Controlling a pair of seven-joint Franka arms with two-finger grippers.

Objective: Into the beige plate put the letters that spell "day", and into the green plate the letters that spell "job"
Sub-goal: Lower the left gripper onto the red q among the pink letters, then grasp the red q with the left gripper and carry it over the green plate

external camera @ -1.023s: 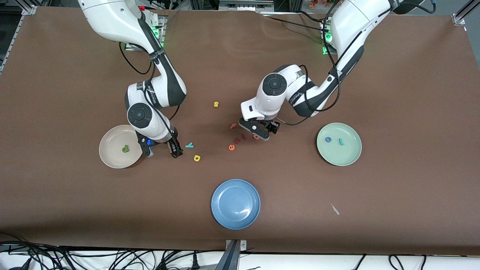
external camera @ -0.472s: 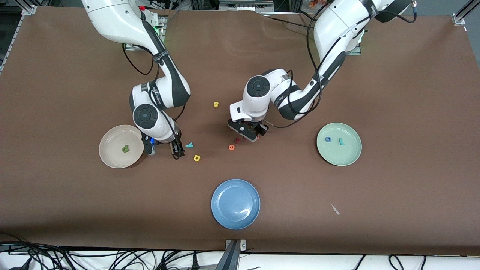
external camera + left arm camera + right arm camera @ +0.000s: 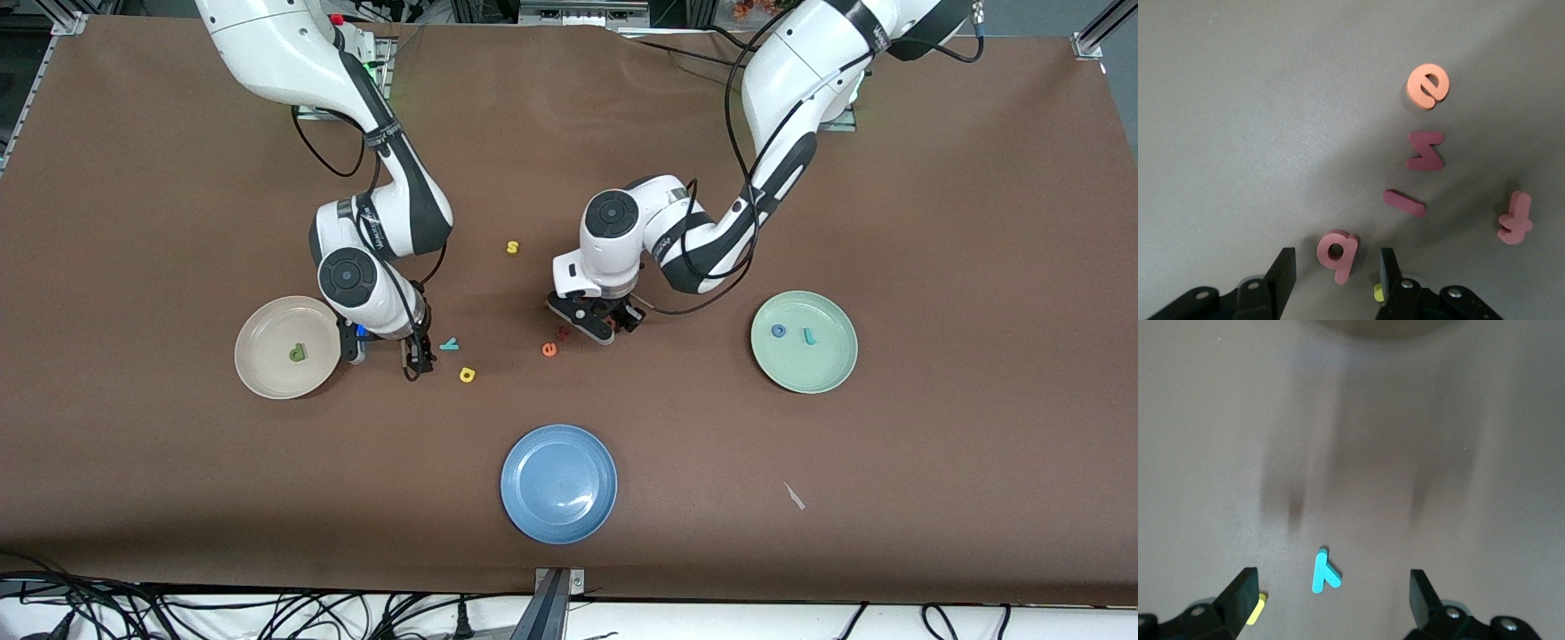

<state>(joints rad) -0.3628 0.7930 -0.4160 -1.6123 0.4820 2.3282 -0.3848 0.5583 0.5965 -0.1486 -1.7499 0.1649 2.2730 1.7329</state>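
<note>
Our left gripper (image 3: 1336, 267), half open, brackets the salmon b (image 3: 1337, 252); next we pinch it. Our right gripper (image 3: 1331, 603) hangs wide over the teal y (image 3: 1325, 571).

Even, bright overhead light with soft shadows on the brown table (image 3: 933, 222); the front view is sharp, both wrist views slightly soft.

The "d" (image 3: 297, 354) lies in the beige plate (image 3: 258, 356); "o" (image 3: 779, 331) and "j" (image 3: 808, 336) in the green plate (image 3: 822, 373); "y" (image 3: 450, 344) beside "a" (image 3: 467, 375) on the surface (image 3: 933, 222)
</note>
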